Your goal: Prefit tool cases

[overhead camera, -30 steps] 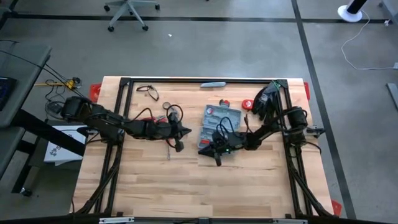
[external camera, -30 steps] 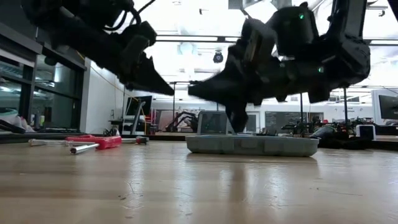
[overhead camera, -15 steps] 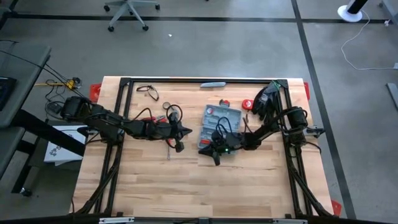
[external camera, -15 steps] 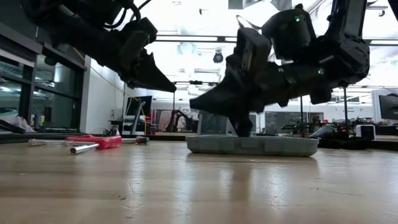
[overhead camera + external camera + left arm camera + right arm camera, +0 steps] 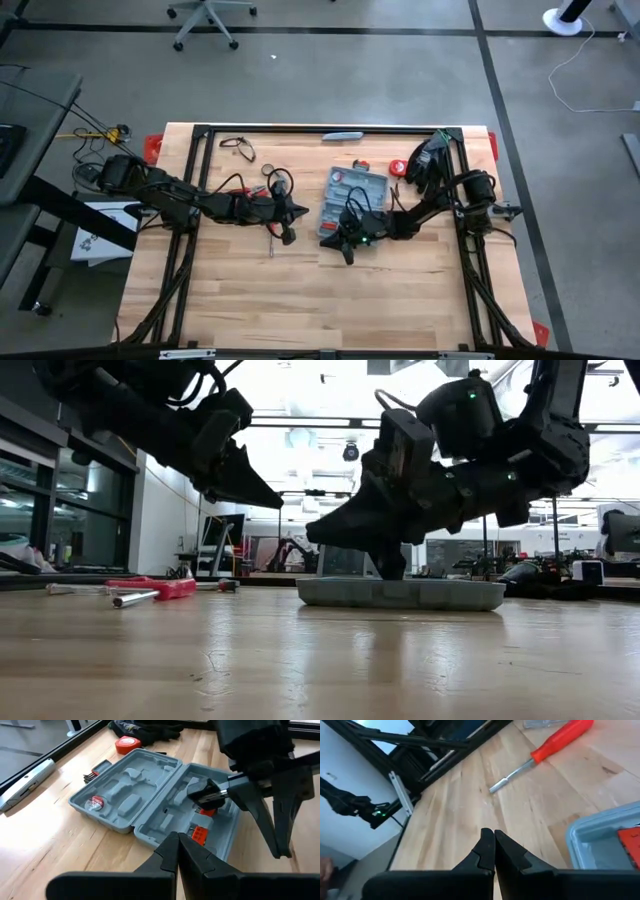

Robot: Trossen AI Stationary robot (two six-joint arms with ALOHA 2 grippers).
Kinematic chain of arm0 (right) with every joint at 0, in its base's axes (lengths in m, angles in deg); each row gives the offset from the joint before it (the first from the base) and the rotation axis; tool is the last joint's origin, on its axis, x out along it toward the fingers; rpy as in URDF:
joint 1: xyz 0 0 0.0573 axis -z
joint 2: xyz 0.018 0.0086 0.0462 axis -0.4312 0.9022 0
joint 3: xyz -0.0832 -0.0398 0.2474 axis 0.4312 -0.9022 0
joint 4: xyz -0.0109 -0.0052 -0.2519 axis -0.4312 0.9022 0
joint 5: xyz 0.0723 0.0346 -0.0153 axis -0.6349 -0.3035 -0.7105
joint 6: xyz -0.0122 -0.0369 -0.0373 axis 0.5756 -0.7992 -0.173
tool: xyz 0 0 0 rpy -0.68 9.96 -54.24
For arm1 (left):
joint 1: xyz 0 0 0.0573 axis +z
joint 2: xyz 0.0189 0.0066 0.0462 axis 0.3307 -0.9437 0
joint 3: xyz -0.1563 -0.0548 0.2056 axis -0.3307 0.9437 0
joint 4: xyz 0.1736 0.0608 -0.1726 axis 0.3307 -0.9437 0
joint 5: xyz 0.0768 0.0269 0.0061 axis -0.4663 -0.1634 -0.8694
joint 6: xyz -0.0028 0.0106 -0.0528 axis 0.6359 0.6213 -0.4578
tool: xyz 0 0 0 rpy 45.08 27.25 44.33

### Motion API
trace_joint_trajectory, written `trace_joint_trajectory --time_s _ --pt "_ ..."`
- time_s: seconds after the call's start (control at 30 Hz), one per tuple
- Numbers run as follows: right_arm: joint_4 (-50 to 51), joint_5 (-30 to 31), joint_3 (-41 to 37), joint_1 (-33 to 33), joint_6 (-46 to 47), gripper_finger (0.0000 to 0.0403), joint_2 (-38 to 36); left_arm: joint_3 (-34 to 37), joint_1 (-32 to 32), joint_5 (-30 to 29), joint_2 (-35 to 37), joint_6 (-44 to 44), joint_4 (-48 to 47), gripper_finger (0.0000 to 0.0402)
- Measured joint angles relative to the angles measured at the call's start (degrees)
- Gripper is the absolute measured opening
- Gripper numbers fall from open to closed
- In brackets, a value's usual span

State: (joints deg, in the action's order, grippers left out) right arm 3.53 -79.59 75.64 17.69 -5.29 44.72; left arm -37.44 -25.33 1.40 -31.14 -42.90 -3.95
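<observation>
The blue-grey tool case lies open and flat on the wooden table, both moulded halves up. Orange and black pieces sit in its near half. My right gripper is shut. It reaches from the table's right over the case's near half, and its fingertips hang above bare wood past the case's corner. My left gripper is shut too. It hovers left of the case, pointing at it. In the low view both grippers hang above the table.
A red-handled screwdriver lies on the table left of the case. A red tape measure, a slim grey-blue bar and a dark bundle lie toward the far edge. Black frame rails border the table.
My right gripper has tipped its fingertips a little downward over the case's near half and stays shut. My left gripper has kept still.
</observation>
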Motion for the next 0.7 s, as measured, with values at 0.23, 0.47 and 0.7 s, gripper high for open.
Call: trace_joint_trajectory --time_s 0.23,0.47,0.7 --pt "-0.1 -0.6 -0.1 0.0 -0.5 0.0000 -1.0 0.0 0.0 -0.1 0.0 0.0 0.0 0.0000" --pt "-1.6 -2.1 -0.3 0.4 -1.4 0.0000 -1.0 0.0 0.0 -0.3 0.0 0.0 0.0 0.0000" --pt "16.5 1.3 -0.3 0.4 -7.7 0.0000 -10.8 0.0 0.0 -1.3 -1.1 0.0 1.6 0.0000"
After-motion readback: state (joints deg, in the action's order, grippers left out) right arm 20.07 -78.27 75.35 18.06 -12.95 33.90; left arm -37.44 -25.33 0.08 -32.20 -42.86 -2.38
